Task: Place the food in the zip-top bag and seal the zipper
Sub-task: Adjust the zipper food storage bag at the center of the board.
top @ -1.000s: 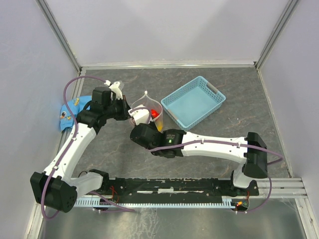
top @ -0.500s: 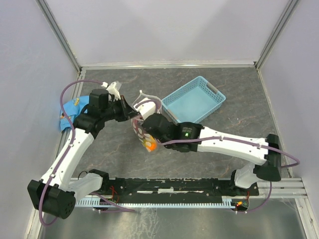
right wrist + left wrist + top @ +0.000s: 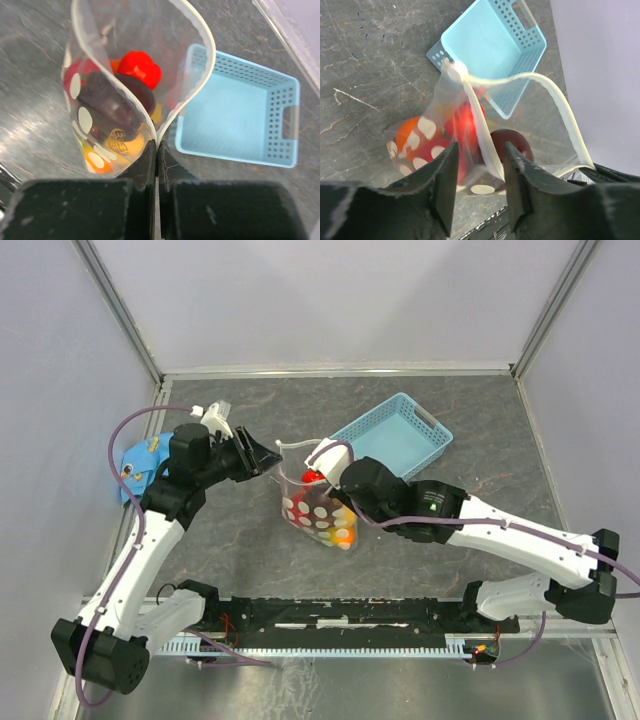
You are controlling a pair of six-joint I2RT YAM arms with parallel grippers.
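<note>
The zip-top bag [image 3: 318, 510] hangs mouth-up over the middle of the table, with the food [image 3: 335, 530] inside it. In the right wrist view a red piece [image 3: 142, 67] and a dark maroon piece [image 3: 110, 105] show through the open mouth. My right gripper [image 3: 157, 145] is shut on the zipper [image 3: 205, 60] at one end of the mouth, where both lips meet. At the other end, my left gripper [image 3: 480, 150] stands open. The whitish zipper [image 3: 480, 125] strip runs just ahead of its parted jaws, apart from both pads.
A light blue basket [image 3: 395, 440] stands behind and to the right of the bag, close to my right gripper [image 3: 322, 462]. A blue patterned cloth [image 3: 140, 465] lies at the left wall beside my left arm. Grey walls close the table in on three sides.
My left gripper has opened and let go of the bag's edge. My right gripper has shut on the zipper, and the bag has swung right and now hangs higher.
</note>
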